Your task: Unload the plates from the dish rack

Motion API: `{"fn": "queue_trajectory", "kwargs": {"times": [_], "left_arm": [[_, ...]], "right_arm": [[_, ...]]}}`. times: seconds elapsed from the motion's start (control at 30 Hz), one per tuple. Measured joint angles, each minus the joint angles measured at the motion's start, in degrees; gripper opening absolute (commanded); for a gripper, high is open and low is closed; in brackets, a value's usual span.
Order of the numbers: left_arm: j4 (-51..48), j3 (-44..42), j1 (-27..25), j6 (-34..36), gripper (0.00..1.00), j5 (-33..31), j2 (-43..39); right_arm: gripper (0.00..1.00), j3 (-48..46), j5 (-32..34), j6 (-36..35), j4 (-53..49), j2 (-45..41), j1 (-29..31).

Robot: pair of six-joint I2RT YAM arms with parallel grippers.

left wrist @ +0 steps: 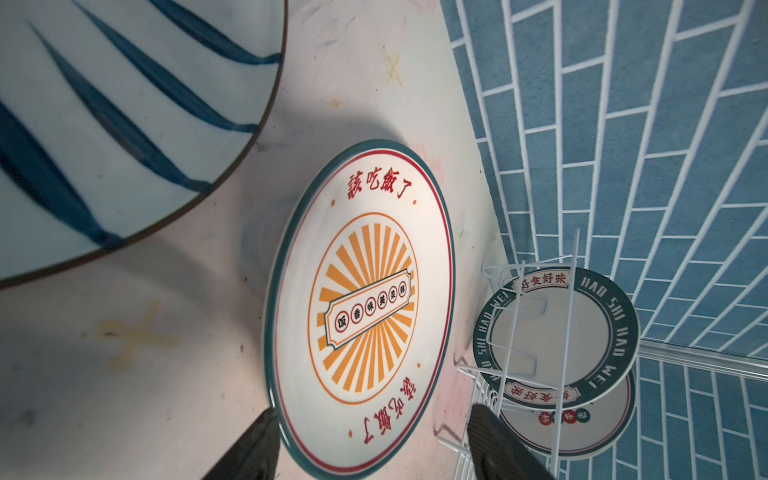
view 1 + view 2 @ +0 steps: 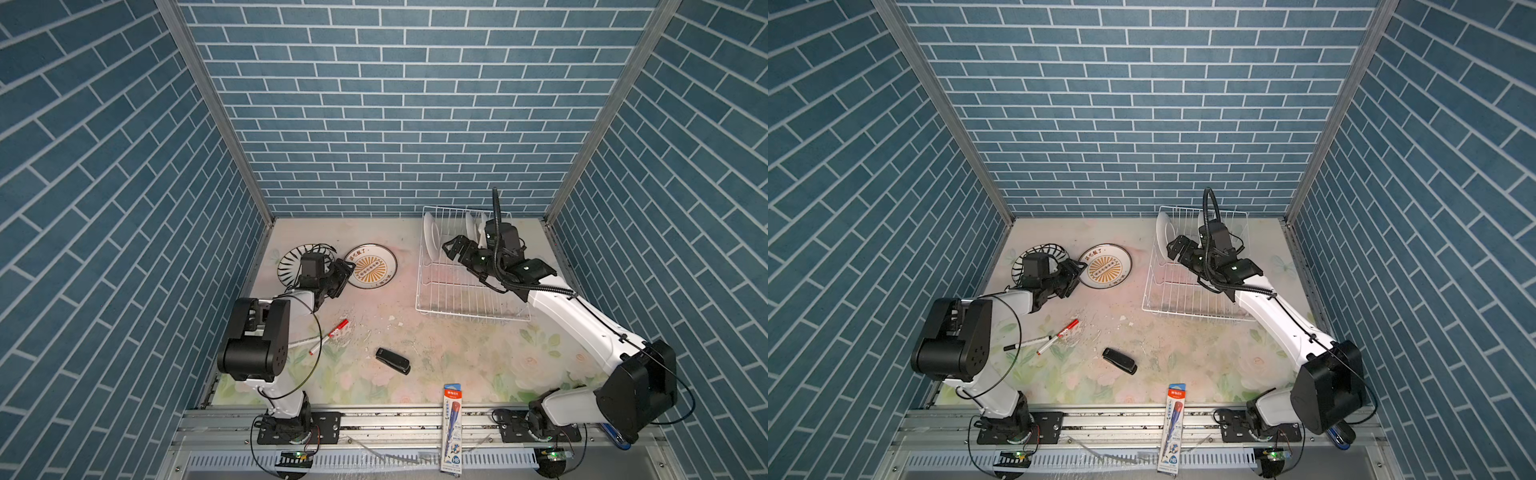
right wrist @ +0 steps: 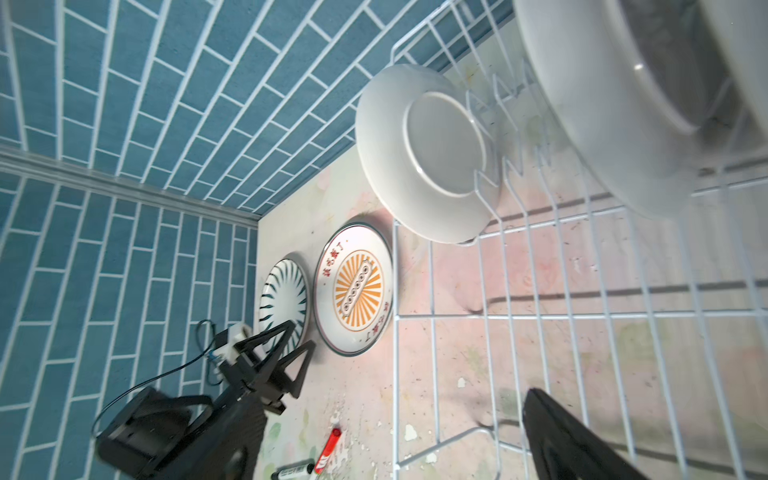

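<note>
The white wire dish rack [image 2: 457, 299] [image 2: 1183, 299] stands at the back right. A white-backed plate [image 2: 432, 235] [image 3: 432, 153] stands upright at its left end, and two more plates [image 2: 471, 224] are slotted further right. My right gripper [image 2: 452, 246] [image 3: 395, 453] hovers open over the rack, holding nothing. An orange-gold plate [image 2: 371, 266] [image 1: 361, 307] lies flat on the table. My left gripper [image 2: 347, 272] [image 1: 374, 449] is open, its fingers raised beside that plate's near rim. A striped plate [image 2: 291, 262] [image 1: 104, 124] lies beside it, partly hidden by the left wrist.
Two markers [image 2: 330, 334], a black stapler [image 2: 392, 360] and a pencil package [image 2: 452, 428] lie toward the front of the table. Blue brick walls close in the left, back and right sides. A green-rimmed lettered plate [image 1: 557, 332] shows through the rack wires.
</note>
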Motion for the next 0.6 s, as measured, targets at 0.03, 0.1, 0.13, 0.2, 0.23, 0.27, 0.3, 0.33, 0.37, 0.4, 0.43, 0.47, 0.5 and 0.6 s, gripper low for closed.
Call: {"fn": "queue_trajectory", "kwargs": {"times": [0.03, 0.1, 0.13, 0.2, 0.23, 0.27, 0.3, 0.33, 0.37, 0.4, 0.43, 0.47, 0.5, 0.6], "left_arm": [[-0.1, -0.6, 0.0, 0.0, 0.74, -0.1, -1.0], [-0.2, -1.7, 0.0, 0.1, 0.74, -0.2, -2.8], [-0.3, -2.3, 0.0, 0.2, 0.74, -0.3, -3.7], [-0.5, -3.2, 0.0, 0.6, 0.74, -0.2, -5.4], [-0.8, -3.6, 0.0, 1.0, 0.74, 0.1, -6.4], [-1.2, -3.7, -0.1, 1.6, 0.74, 0.5, -7.3], [-1.6, -3.7, -0.2, 2.2, 0.74, 0.8, -8.0], [-2.1, -3.7, -0.5, 3.1, 0.74, 1.3, -8.9], [-2.7, -3.7, -0.9, 4.0, 0.74, 1.6, -9.8], [-3.2, -3.7, -1.5, 4.7, 0.74, 1.9, -10.6], [-3.4, -4.1, -2.4, 5.7, 0.74, 1.9, -11.7], [-3.8, -4.7, -3.5, 6.7, 0.74, 2.0, -13.1], [-4.2, -5.2, -4.3, 7.4, 0.74, 1.9, -14.3], [-5.8, -6.8, -7.3, 9.3, 0.74, 1.6, -17.7]], "right_arm": [[0.98, 0.0, 1.8, -0.3, -1.2, -0.2, 0.0], [0.98, 0.0, 5.6, -0.7, -3.6, -0.5, 0.0], [0.98, 0.0, 7.7, -1.0, -4.9, -0.6, 0.0], [0.98, 0.0, 11.5, -2.3, -7.3, -0.6, 0.0], [0.98, 0.0, 13.2, -3.3, -8.5, -0.6, 0.0], [0.98, 0.0, 14.8, -4.3, -9.5, -0.6, 0.0], [0.97, 0.0, 15.9, -5.4, -10.1, -0.6, 0.0], [0.98, 0.0, 17.2, -6.7, -10.7, -0.6, 0.0], [0.98, 0.0, 18.6, -8.2, -11.3, -0.6, 0.0], [0.97, 0.0, 19.5, -9.2, -11.5, -0.6, 0.0], [0.96, 0.0, 20.8, -10.6, -11.7, -0.7, 0.0], [0.96, 0.0, 22.2, -12.3, -12.0, -0.7, 0.0], [0.94, 0.0, 23.3, -13.5, -12.2, -0.7, 0.0], [0.91, 0.1, 26.8, -17.2, -12.5, -0.7, 0.0]]}}
